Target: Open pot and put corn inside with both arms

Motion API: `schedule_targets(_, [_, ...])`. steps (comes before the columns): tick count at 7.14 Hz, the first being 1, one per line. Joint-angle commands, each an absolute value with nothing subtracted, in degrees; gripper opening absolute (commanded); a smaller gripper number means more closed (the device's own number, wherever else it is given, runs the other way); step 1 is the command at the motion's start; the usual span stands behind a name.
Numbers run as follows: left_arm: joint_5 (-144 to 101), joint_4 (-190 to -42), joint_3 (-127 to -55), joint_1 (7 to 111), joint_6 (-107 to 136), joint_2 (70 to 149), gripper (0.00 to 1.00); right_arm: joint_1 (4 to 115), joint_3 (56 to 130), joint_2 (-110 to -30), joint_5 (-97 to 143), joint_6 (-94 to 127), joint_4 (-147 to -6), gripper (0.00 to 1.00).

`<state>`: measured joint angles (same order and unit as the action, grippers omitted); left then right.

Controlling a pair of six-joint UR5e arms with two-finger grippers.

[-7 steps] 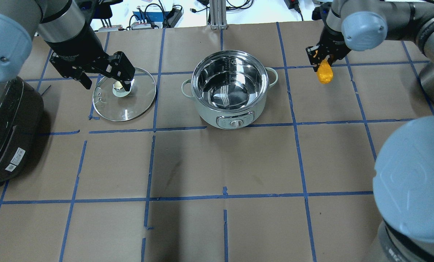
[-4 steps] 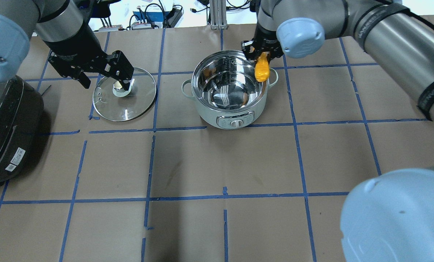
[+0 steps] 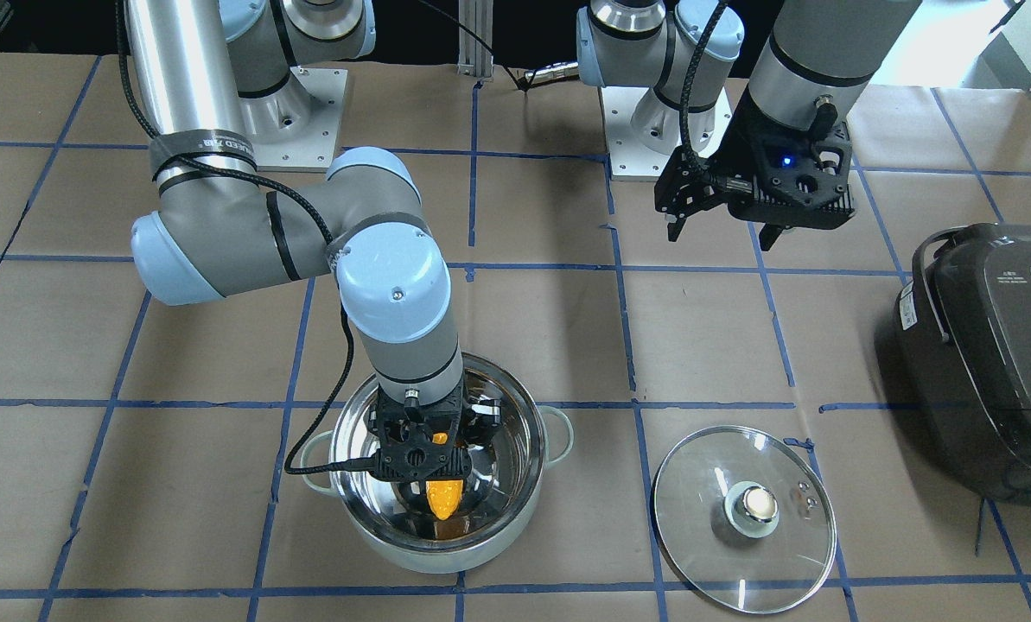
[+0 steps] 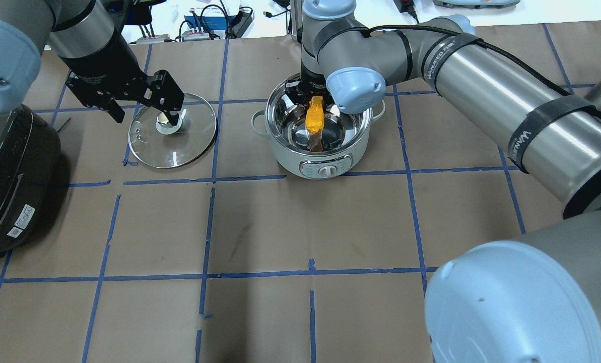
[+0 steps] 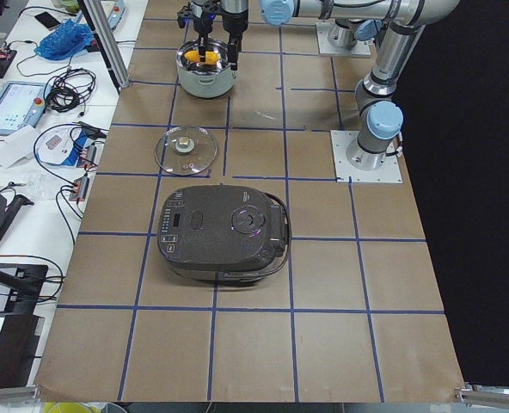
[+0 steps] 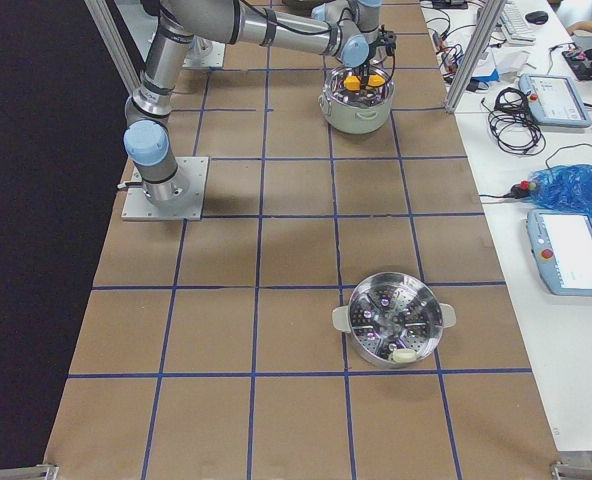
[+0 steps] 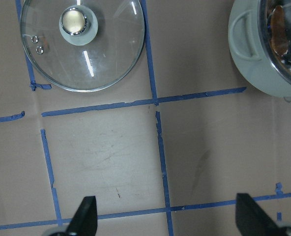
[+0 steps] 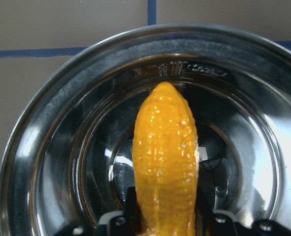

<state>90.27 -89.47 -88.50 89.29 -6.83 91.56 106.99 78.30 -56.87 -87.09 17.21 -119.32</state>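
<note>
Glass lid (image 4: 179, 143) (off) between pot (image 4: 287, 159), rice cooker (image 4: 8, 166)

Orange corn (image 8: 165, 162), mint pot (image 4: 290, 159), blue tape (image 4: 360, 272).
The corn was bumpy yellow-orange; the pot pale green outside, shiny steel within; the lid (image 3: 705, 553) clear glass with a cream knob (image 3: 759, 507); the table (image 4: 280, 227) brown, taped in blue squares.

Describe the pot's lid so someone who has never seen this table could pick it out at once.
Find the big dark grey rice cooker at the table's end on the robot's left, then the mint-green pot mid-table. The lid lies flat on the brown paper between them, touching neither. It is the only clear glass disc, with a pale knob at its centre.
</note>
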Motion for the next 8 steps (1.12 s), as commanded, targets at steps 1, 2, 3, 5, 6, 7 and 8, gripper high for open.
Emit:
schedule_targets(1, [90.2, -88.4, -88.4, 88.9, -8.1, 92.1, 1.0, 107.1, 81.5, -53.7, -87.4, 17.1, -125.4, 0.09])
schedule_targets(2, [90.2, -88.1, -88.4, 88.9, -8.2, 92.6, 1.0, 107.1, 81.8, -53.4, -87.6, 16.9, -126.0, 0.11])
schedule_targets(3, [89.9, -87.6, -88.1, 88.8, -7.8, 93.7, 1.0, 107.1, 82.0, -53.4, -87.6, 15.8, -125.9, 0.27])
schedule_targets(5, [89.8, -87.2, -88.2, 86.9, -8.0, 96.1, 1.0, 106.6, 81.5, -54.0, -87.5, 15.5, -125.0, 1.0])
schedule_targets(6, [89.6, -85.3, -88.1, 85.6, -8.1, 97.8, 1.0, 106.3, 81.6, -56.7, -87.2, 15.4, -124.5, 1.0])
schedule_targets(7, [89.5, -83.1, -87.5, 85.4, -8.0, 99.6, 1.0, 106.0, 81.6, -61.0, -87.3, 15.4, -118.1, 1.0])
schedule_targets(8, [89.6, -82.7, -86.6, 85.4, -7.9, 100.9, 1.0, 103.7, 82.0, -66.9, -87.3, 15.3, -111.5, 1.0])
